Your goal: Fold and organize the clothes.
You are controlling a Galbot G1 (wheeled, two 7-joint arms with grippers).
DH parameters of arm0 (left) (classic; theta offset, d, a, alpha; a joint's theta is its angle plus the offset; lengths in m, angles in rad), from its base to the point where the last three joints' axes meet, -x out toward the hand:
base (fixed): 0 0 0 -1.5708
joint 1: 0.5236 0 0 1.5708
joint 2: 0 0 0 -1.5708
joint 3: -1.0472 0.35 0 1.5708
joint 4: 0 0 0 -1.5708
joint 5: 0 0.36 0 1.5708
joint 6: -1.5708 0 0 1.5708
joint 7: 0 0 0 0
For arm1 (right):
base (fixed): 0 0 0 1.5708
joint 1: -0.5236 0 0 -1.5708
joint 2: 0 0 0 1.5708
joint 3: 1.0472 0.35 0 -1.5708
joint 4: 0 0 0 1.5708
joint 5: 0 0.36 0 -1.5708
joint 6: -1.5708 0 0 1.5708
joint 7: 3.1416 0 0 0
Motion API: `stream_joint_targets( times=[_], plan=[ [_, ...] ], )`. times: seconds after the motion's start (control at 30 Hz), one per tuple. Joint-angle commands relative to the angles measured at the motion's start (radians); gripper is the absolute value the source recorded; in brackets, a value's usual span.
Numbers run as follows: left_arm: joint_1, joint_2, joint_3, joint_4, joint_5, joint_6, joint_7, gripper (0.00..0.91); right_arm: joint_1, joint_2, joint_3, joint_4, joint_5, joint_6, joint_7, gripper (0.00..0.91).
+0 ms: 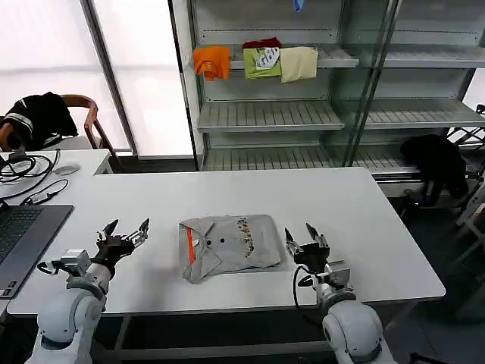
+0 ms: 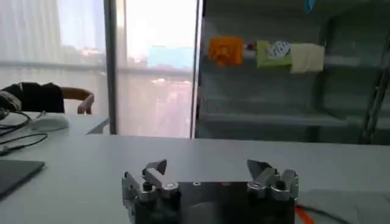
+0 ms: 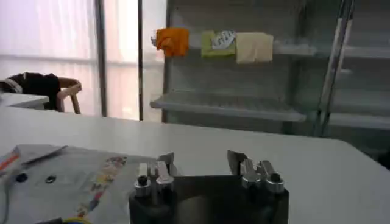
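Folded shirt [image 1: 229, 246] on table [image 1: 379, 227] – end effectors [image 1: 123, 226] [image 1: 301, 230] open

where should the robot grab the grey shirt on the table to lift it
Probably by its two short side edges: the left pincer on the collar side, the right pincer opposite. The shirt lies flat, folded, between both open pincers.

Soft matt cotton shirt [image 1: 228, 244], smooth matt white table [image 1: 379, 227], ribbed metal shelves [image 1: 265, 114], black-and-metal jaws

The laptop [image 1: 23, 239] is cut off by the head view's left edge
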State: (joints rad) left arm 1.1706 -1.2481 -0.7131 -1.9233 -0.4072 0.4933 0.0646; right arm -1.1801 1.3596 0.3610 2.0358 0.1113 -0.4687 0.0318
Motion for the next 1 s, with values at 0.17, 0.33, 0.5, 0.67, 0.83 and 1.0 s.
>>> stream_joint_targets(
  times=[0.17, 0.33, 0.5, 0.67, 0.83, 1.0],
  plan=[
    [0.046, -0.011, 0.001, 0.013, -0.003, -0.079, 0.001, 0.907, 0.065, -0.087, 0.125, -0.069, -0.105, -0.038, -0.096, 0.907],
    [0.053, -0.009, 0.0, 0.007, -0.03, -0.089, -0.016, 0.907, 0.066, -0.092, 0.131, -0.076, -0.105, -0.036, -0.124, 0.907],
    [0.059, -0.01, -0.001, -0.006, -0.033, -0.092, -0.019, 0.907, 0.073, -0.092, 0.128, -0.076, -0.085, -0.019, -0.12, 0.907],
    [0.062, -0.015, 0.0, -0.012, -0.033, -0.091, -0.021, 0.907, 0.075, -0.091, 0.128, -0.069, -0.083, -0.01, -0.11, 0.907],
    [0.064, -0.018, 0.0, -0.009, -0.035, -0.097, -0.022, 0.907, 0.073, -0.093, 0.124, -0.066, -0.064, 0.013, -0.11, 0.907],
    [0.071, -0.017, -0.002, -0.008, -0.034, -0.106, -0.022, 0.907, 0.072, -0.092, 0.122, -0.065, -0.04, 0.04, -0.117, 0.907]
  ],
)
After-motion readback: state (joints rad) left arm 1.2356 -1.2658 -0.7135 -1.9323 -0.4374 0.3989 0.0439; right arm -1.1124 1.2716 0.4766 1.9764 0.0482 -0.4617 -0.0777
